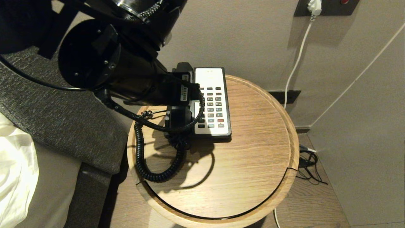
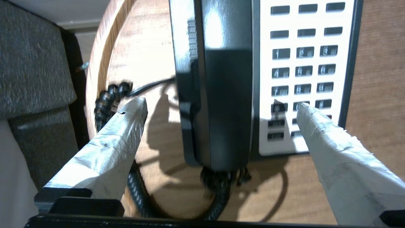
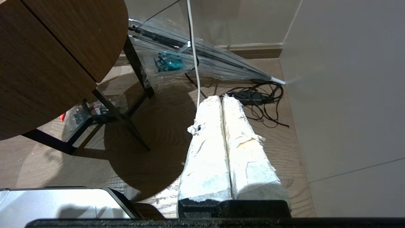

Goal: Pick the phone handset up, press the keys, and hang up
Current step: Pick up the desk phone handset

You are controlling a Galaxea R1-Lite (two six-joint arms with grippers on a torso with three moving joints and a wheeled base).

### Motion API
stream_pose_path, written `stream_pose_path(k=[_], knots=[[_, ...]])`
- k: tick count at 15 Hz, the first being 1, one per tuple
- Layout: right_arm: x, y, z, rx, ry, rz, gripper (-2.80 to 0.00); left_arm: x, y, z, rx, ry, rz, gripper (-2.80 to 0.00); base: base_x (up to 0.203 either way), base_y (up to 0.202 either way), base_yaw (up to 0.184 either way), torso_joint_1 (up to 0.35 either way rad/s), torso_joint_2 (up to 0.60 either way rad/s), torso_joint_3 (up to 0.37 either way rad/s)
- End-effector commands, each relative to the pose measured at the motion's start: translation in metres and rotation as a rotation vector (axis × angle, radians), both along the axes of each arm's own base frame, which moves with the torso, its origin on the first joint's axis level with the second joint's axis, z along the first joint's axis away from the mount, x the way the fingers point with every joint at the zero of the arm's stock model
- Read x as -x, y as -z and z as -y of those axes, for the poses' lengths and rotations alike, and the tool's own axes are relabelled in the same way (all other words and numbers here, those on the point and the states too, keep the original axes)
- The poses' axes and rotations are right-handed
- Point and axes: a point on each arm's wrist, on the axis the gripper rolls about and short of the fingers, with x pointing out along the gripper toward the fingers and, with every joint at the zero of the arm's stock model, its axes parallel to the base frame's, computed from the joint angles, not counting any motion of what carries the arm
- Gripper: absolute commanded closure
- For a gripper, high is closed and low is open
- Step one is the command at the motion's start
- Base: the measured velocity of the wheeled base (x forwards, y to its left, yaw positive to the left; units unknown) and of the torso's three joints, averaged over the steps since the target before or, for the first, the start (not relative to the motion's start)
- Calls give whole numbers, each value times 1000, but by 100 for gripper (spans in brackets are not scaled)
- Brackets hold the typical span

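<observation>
The black phone handset [image 2: 221, 95] lies in its cradle on the left side of the phone base. Its lower end [image 1: 178, 118] shows under my left arm [image 1: 126, 76] in the head view. My left gripper [image 2: 221, 106] hovers just above it, open wide. One taped finger [image 2: 126, 126] is over the table and the other finger [image 2: 319, 133] over the keys [image 2: 303, 71]. The keys [image 1: 214, 107] sit in the white faceplate. The coiled cord [image 1: 142, 158] loops off the handset's near end. My right gripper [image 3: 222, 98] is shut and empty, low over the floor.
The phone stands on a round wooden table [image 1: 253, 158] with a raised rim, close to the wall. Grey upholstery [image 1: 47, 104] is at the table's left. A white cable [image 1: 294, 69] hangs from a wall socket. A clear umbrella [image 3: 205, 63] and a black adapter [image 3: 253, 98] lie on the floor.
</observation>
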Motion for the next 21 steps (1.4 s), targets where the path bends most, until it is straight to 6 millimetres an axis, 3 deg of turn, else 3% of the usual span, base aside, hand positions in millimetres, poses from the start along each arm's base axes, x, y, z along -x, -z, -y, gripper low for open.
stream_pose_path(k=[1, 6, 21], knots=[[0, 0, 0, 0, 0, 0, 0, -12, 8, 2, -19, -30, -14, -280, 0, 0, 0, 0, 0, 0], [0, 0, 0, 0, 0, 2, 0, -39, 13, 1, -9, -70, 41, -280, 0, 0, 0, 0, 0, 0], [0, 0, 0, 0, 0, 0, 0, -39, 15, 11, -29, -24, 61, -280, 0, 0, 0, 0, 0, 0]])
